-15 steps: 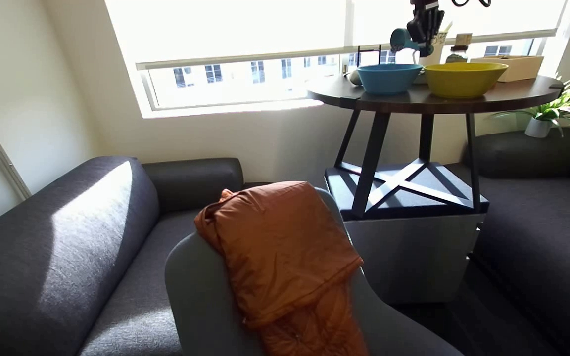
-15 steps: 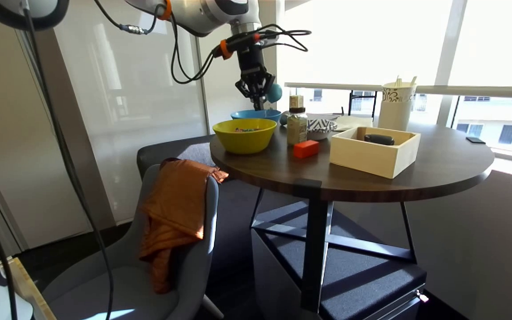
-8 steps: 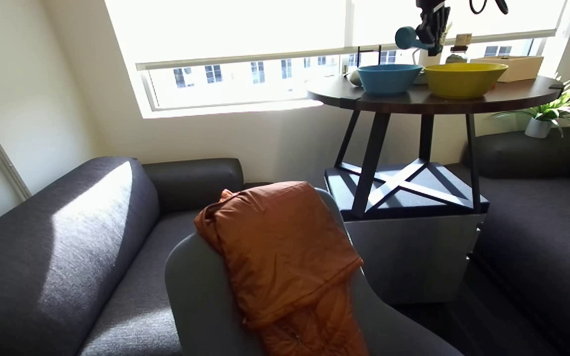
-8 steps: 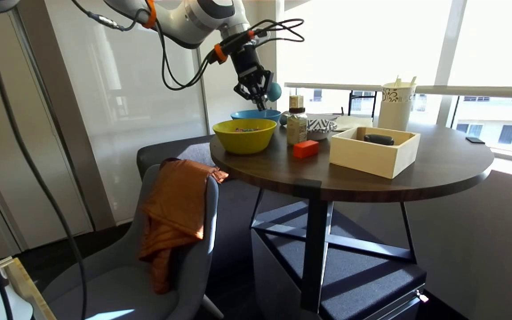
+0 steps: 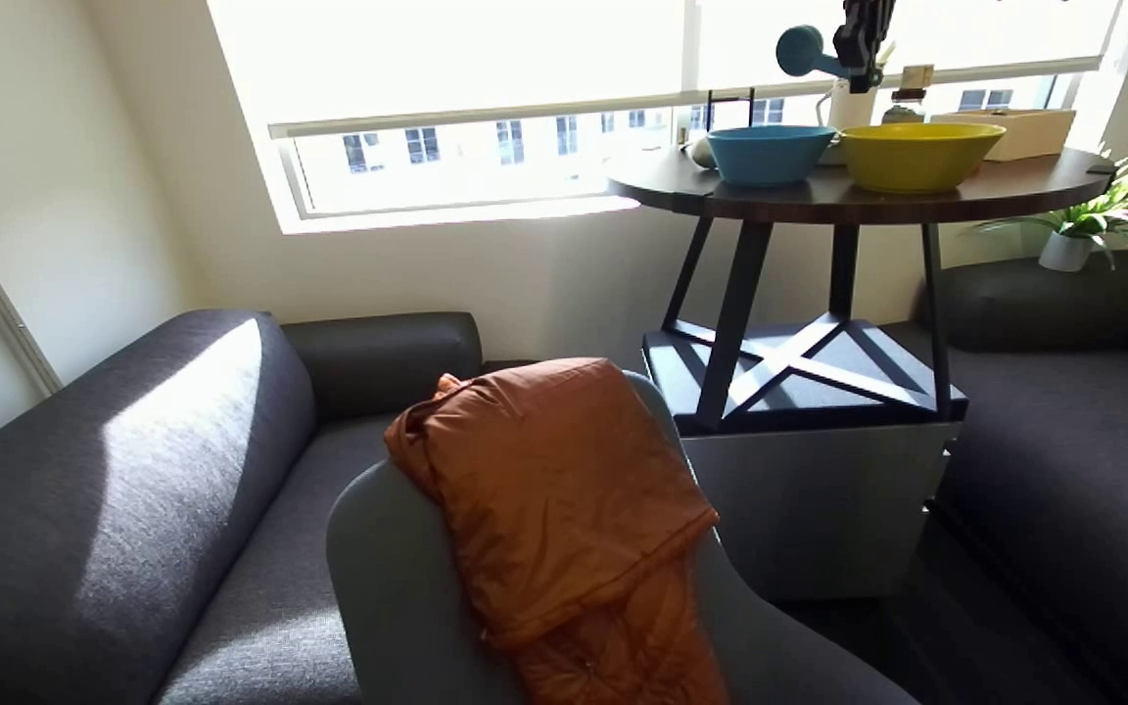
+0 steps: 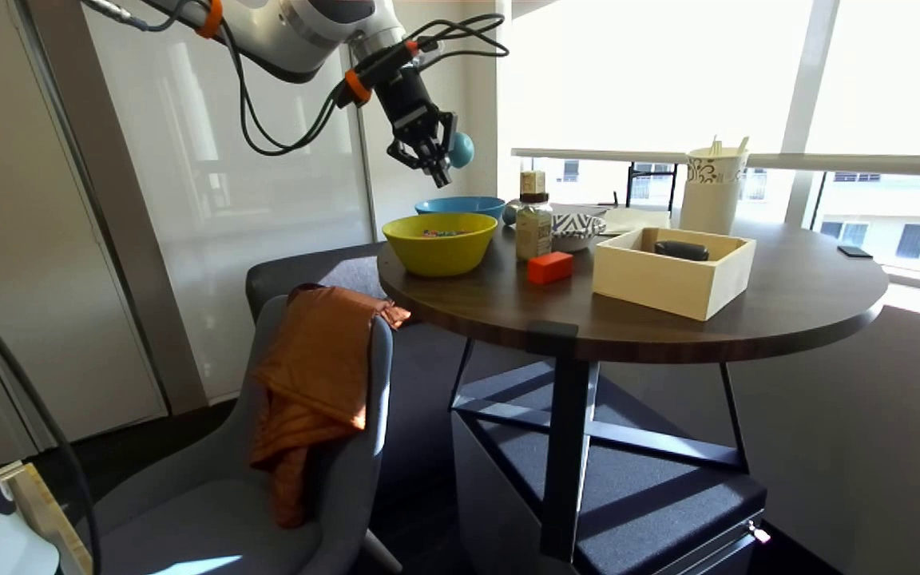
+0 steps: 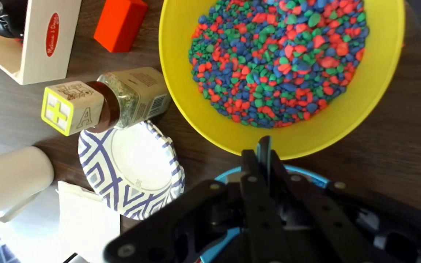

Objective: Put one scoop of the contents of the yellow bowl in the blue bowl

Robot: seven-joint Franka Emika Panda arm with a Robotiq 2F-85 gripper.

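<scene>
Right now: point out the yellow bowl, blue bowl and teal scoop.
Yellow bowl [image 6: 439, 252]: in an exterior view, point on its outer wall.
Blue bowl [image 5: 770, 160]: in an exterior view, point on its outer wall.
Teal scoop [image 5: 800, 51]: in an exterior view, point on its round cup.

The yellow bowl [image 7: 368, 84] is shared by all views: seen steeply from close above at the wrist, sidelong from farther off, with the window [image 5: 486, 171] faced, in both exterior views

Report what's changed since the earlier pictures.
In an exterior view, the hand moved left across the picture and slightly up, carrying the teal scoop. Nothing was newly grasped or let go. The yellow bowl and blue bowl stayed put.
</scene>
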